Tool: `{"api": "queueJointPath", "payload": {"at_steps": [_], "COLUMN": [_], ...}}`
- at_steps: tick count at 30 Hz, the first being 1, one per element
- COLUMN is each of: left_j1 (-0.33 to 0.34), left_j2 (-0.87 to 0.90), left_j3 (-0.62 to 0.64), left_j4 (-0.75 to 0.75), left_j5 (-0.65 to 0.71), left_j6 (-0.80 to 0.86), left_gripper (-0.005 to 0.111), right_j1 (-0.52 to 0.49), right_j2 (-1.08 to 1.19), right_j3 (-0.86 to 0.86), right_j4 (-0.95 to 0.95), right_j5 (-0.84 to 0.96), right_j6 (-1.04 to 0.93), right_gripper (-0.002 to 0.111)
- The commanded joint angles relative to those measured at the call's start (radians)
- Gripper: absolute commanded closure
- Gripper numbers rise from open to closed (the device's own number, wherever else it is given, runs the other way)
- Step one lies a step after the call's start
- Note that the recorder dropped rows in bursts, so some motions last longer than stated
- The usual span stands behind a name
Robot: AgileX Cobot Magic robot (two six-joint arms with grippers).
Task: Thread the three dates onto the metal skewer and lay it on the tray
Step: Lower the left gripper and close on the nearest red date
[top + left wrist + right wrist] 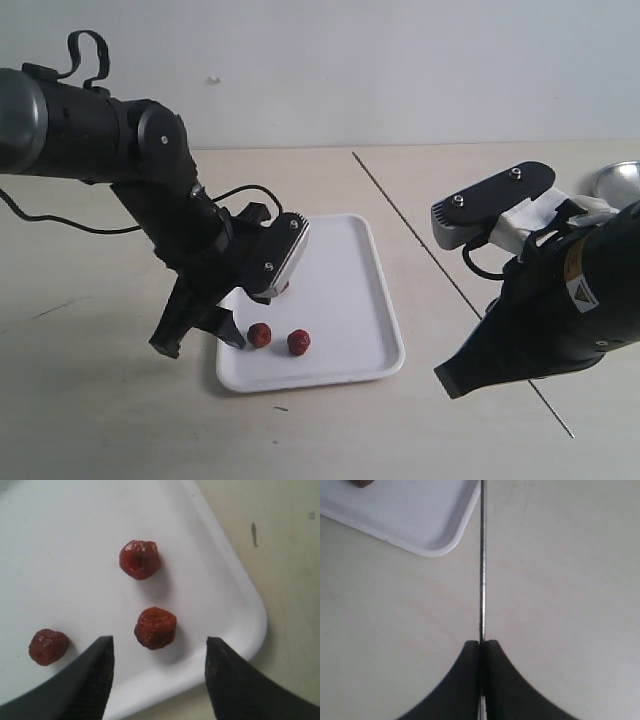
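Three dates lie on the white tray (345, 290) near its front left corner. Two show plainly (259, 335) (298, 342); the third (284, 290) peeks out behind the left wrist. My left gripper (200, 340) hangs open just over them. In the left wrist view the nearest date (155, 627) sits just ahead of the gap between the fingers, not touched, with the other dates (140, 559) (48, 646) farther off. My right gripper (481, 643) is shut on the thin metal skewer (482, 570), which points past the tray's corner (440, 545). I can make out the skewer in the exterior view.
A round silver dish (618, 178) sits at the far right edge behind the right arm. The skewer runs diagonally over the table right of the tray. The left arm's cable (70, 225) trails over the table at left.
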Motion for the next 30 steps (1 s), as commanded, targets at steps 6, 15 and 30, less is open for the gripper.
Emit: {"api": "queueJointPath", "payload": {"at_steps": [6, 15, 30], "left_j1": [-0.003, -0.003, -0.003], "left_j2": [0.037, 0.074, 0.133], "left_j3": [-0.004, -0.004, -0.004], "left_j4": [-0.012, -0.019, -0.048], "left_j5": [-0.056, -0.095, -0.127], "left_j6": [-0.024, -0.024, -0.011], "left_gripper": [0.053, 0.053, 0.053], "right_j1": [0.003, 0.003, 0.003], "right_j2": [0.001, 0.001, 0.001], "right_j3": [0.004, 0.004, 0.004], "right_j4": [-0.005, -0.005, -0.008], "right_j5": [-0.01, -0.01, -0.01], "right_j6": [-0.012, -0.012, -0.014], "right_gripper": [0.108, 0.108, 0.108]}}
